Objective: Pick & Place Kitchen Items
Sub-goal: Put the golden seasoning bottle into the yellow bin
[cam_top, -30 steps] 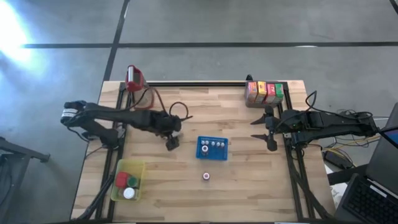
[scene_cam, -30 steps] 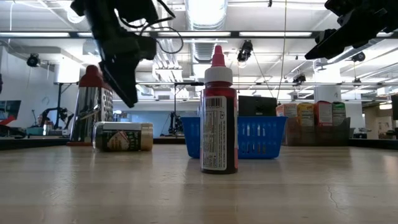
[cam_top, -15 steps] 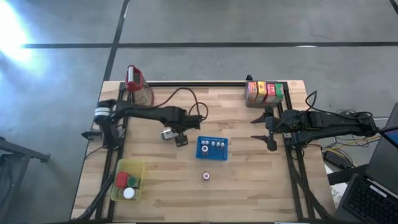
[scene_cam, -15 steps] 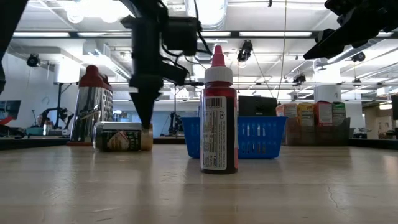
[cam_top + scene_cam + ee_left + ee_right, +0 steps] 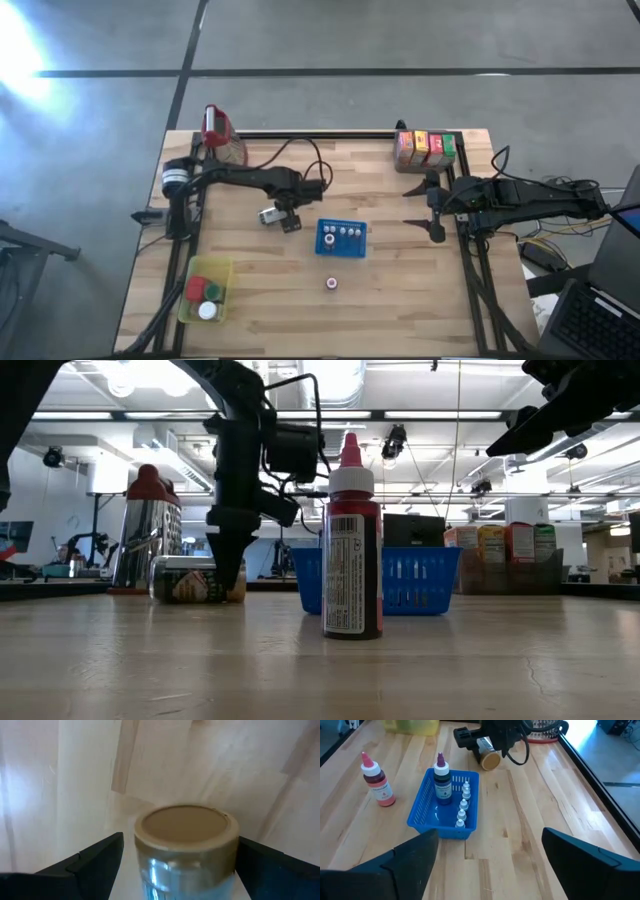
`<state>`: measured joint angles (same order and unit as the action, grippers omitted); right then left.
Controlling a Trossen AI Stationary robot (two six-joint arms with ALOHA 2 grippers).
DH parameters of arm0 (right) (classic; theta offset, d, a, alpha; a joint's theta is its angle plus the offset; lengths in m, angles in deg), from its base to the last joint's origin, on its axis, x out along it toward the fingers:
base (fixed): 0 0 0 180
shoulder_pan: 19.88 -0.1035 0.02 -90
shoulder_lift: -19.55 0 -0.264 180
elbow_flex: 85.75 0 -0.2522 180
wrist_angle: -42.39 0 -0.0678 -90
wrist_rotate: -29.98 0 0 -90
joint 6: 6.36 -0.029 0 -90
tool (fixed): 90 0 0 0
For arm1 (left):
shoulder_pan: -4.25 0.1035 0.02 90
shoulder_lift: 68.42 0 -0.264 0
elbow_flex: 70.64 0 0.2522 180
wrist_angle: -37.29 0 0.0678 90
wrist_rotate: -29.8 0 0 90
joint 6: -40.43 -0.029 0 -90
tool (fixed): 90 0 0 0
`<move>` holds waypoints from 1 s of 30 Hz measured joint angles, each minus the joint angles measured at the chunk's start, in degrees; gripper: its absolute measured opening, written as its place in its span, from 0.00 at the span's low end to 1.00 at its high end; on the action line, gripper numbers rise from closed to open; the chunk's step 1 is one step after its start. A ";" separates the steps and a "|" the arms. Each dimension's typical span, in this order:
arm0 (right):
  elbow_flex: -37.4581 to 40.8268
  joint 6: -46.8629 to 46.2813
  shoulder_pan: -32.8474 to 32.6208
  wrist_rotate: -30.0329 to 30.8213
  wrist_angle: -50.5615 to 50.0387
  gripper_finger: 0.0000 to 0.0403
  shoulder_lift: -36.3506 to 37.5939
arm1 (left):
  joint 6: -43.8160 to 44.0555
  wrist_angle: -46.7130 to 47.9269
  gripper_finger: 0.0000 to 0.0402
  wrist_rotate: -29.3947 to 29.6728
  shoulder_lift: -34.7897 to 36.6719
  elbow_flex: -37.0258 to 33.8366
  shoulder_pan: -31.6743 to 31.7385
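Observation:
A small jar (image 5: pixel 185 837) with a gold lid lies on its side on the table, left of the blue tray (image 5: pixel 341 238). My left gripper (image 5: pixel 179 840) points straight down over it, open, one finger on either side of the lid end and not touching it; the low view shows that gripper (image 5: pixel 226 565) just above the jar (image 5: pixel 190 582). A red bottle with a white cap (image 5: pixel 352 550) stands near the front. My right gripper (image 5: pixel 430 210) waits open at the table's right side, holding nothing.
Several small white-capped bottles stand in the blue tray (image 5: pixel 420 815). A yellow bin (image 5: pixel 206 290) with round lids sits at the front left. A row of cartons (image 5: pixel 425 148) stands at the far right. A tall metal box grater with a red top (image 5: pixel 220 130) stands at the far left.
My left gripper has swung toward the table's right, tipped to point straight down and sunk over the lying jar, so that its open fingers now stand on either side of the lid end. The jar has not moved.

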<state>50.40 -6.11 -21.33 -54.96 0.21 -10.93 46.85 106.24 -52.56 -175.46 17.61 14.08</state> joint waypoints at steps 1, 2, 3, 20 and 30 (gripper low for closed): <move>0.00 -0.04 0.00 -0.02 0.00 0.88 0.02 | -0.03 -0.77 0.90 -0.40 -0.01 -0.57 0.35; 0.00 -0.01 0.00 -0.02 0.00 0.89 0.02 | -0.05 -1.74 0.90 -1.27 -0.01 -1.33 0.66; 0.00 0.06 0.00 -0.02 0.00 0.89 0.01 | -0.11 -2.97 0.90 -2.28 -0.01 -2.16 0.96; 0.00 0.22 -0.02 -0.02 0.00 0.79 0.02 | -0.45 -9.57 0.68 -5.65 0.87 -6.99 1.28; 0.00 0.02 0.00 0.00 0.00 0.71 0.02 | 5.16 -33.23 0.68 4.57 15.93 -19.89 1.04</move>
<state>50.40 -6.09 -21.33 -54.96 0.21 -10.91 52.01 73.01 -47.99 -159.53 -2.29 15.12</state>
